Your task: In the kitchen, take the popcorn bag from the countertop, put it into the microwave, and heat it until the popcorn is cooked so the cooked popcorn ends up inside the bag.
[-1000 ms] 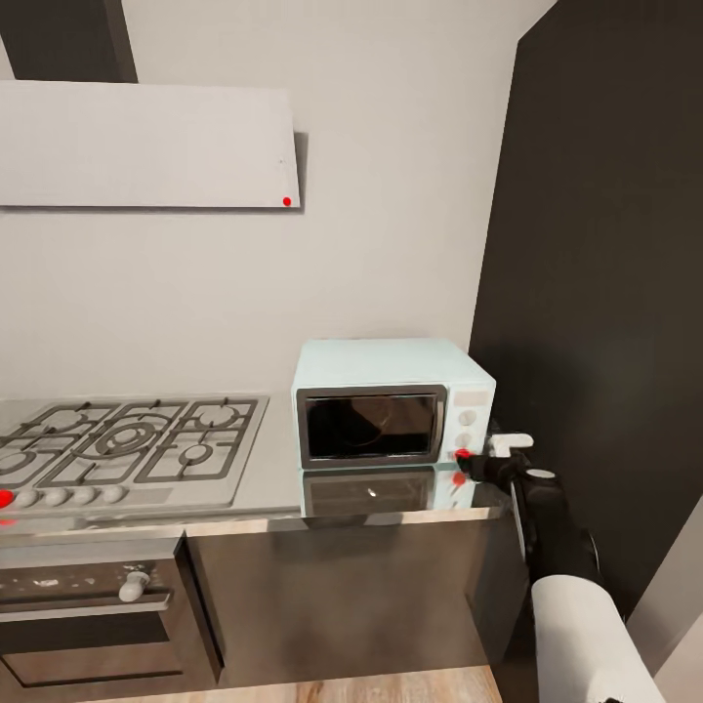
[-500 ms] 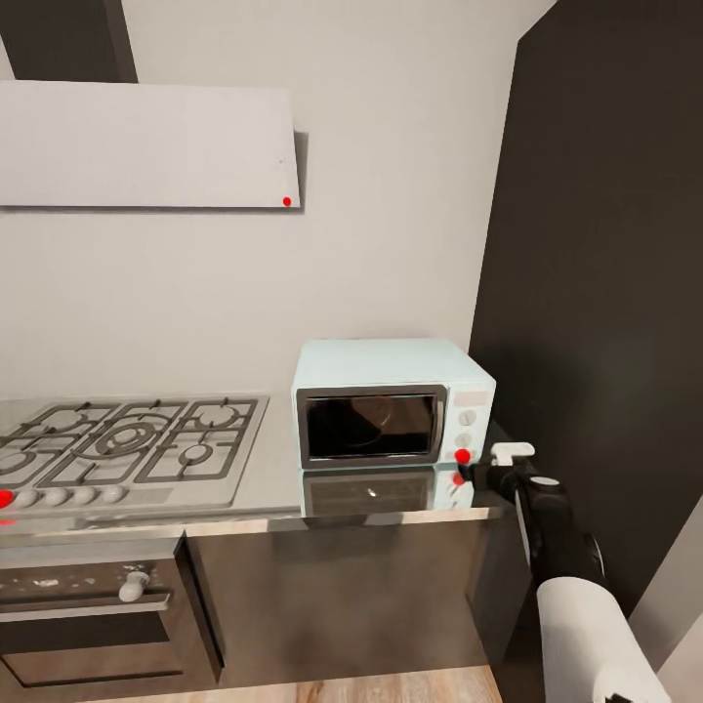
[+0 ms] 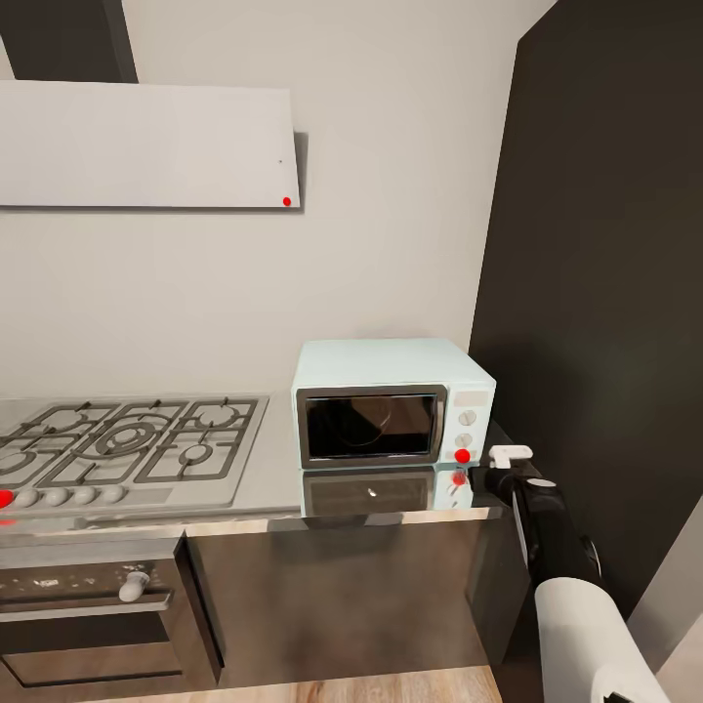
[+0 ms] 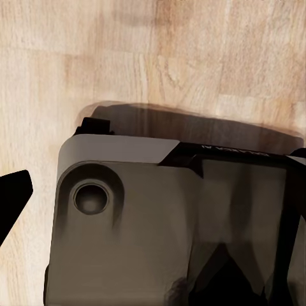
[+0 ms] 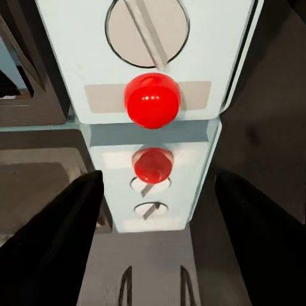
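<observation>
One microwave (image 3: pixel 392 400), door shut (long axis horiz.), faces robot.

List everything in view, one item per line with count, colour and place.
microwave: one, pale blue, dark glass door shut, on the countertop's right end
indicator dot: one, red, below the microwave's knobs
knobs: two, white, on the microwave's panel
countertop: one, glossy grey, mirrors the microwave
gas hob: one, steel, left of the microwave
oven: one, dark, under the hob
hood: one, white, on the wall
tall cabinet: one, dark, at right
floor: pale wood
right tool: black, open, facing the red dot
</observation>
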